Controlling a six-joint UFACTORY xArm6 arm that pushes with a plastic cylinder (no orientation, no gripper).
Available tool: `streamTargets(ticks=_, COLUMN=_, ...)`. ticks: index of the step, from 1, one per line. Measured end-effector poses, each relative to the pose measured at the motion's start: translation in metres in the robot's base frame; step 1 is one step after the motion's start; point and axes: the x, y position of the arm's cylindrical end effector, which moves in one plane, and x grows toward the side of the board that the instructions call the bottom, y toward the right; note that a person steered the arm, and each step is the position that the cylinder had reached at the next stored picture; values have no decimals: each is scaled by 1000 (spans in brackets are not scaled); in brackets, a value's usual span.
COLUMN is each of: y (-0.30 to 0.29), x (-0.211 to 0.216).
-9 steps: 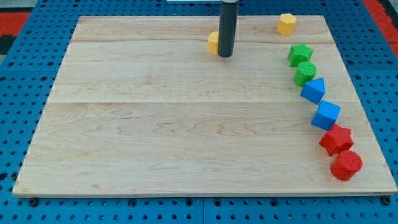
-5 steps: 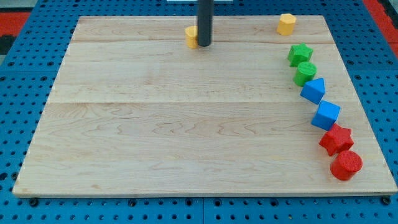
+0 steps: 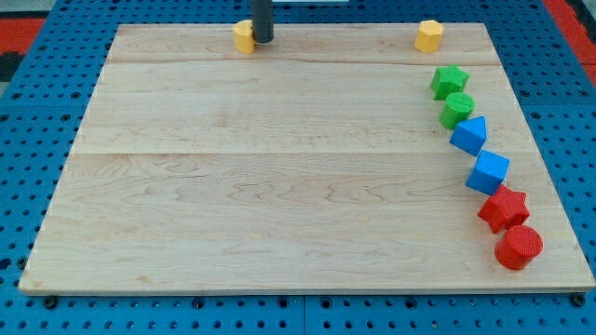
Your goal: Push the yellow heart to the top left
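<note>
The yellow heart (image 3: 244,36) sat against the top edge of the worktop (image 3: 279,186), left of centre, still well short of the top-left corner. My tip (image 3: 264,40) touched the heart's right side. There was no claw on this arm, only the rod, so nothing spread or pinched.

The heart looked light, rigid and smooth, likely to slide easily but also to spin if struck off-centre. The push probably belonged on the middle of its right flank. A yellow block (image 3: 428,35) lay far right of the heart, well apart.
</note>
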Motion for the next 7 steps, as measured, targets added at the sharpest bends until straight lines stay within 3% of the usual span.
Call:
streamTargets(ticks=5, y=-152, x=-7)
streamTargets(ticks=7, y=-39, x=-12)
